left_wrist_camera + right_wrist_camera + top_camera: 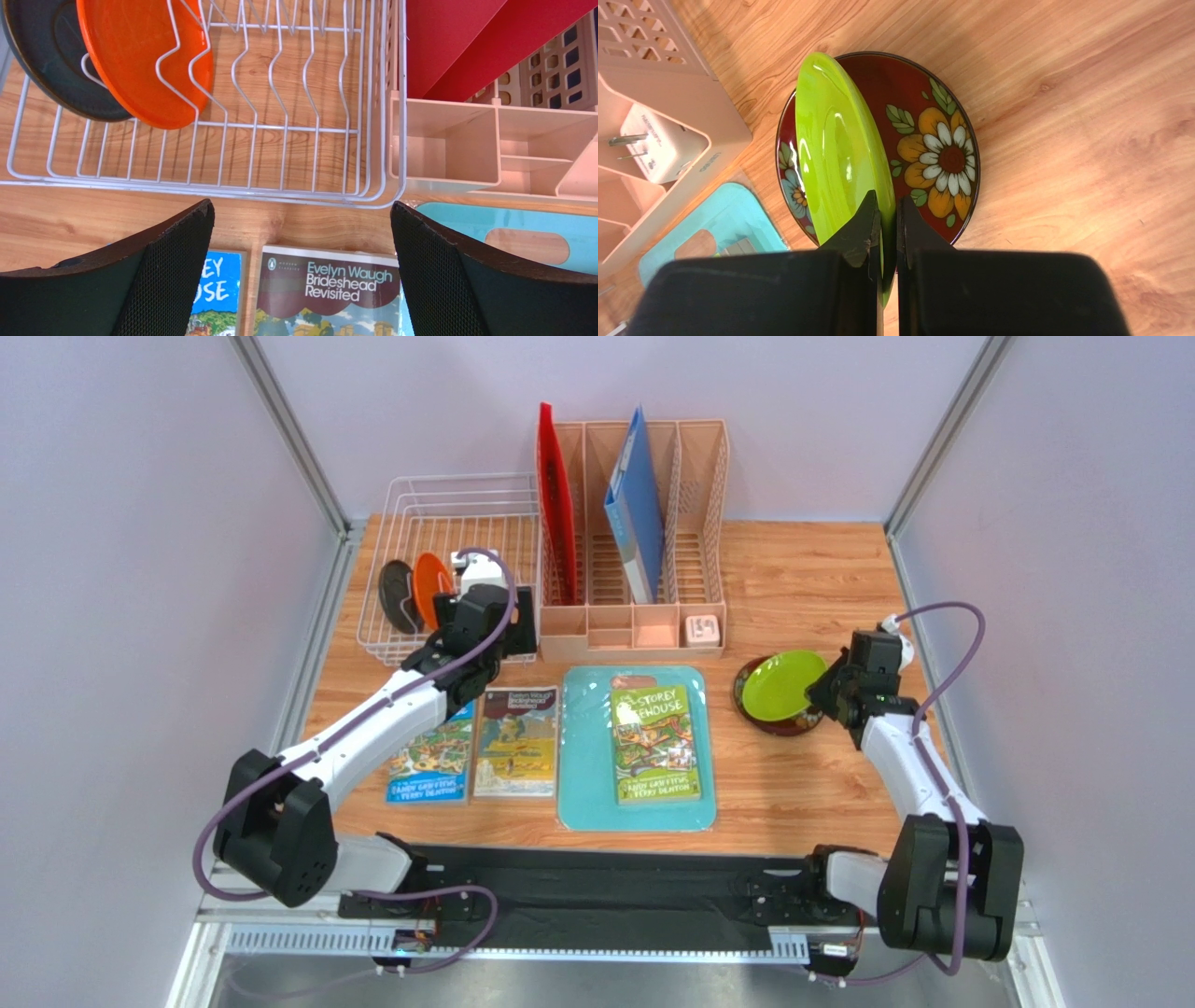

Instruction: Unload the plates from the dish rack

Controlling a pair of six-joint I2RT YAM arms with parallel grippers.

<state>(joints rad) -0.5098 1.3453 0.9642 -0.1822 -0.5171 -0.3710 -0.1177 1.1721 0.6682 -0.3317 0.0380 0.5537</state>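
Lime green plate (833, 154) is pinched at its rim by my right gripper (885, 210), tilted over the dark red plate (941, 140), which lies flat on the table (1088, 105). My left gripper (302, 206) is spread wide, just before the dish rack (210, 187) — inside, at its left end, the orange plate (133, 56) and the dark teal-grey plate (49, 63) stand on edge.

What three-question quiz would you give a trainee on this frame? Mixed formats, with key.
1. True or false: the right gripper is shut on the lime green plate.
2. How many plates stand in the dish rack?
3. The left gripper is: A open, B shut on a book, C out of view.
Key: 1 true; 2 two, the orange plate and the dark teal-grey plate; 3 A.
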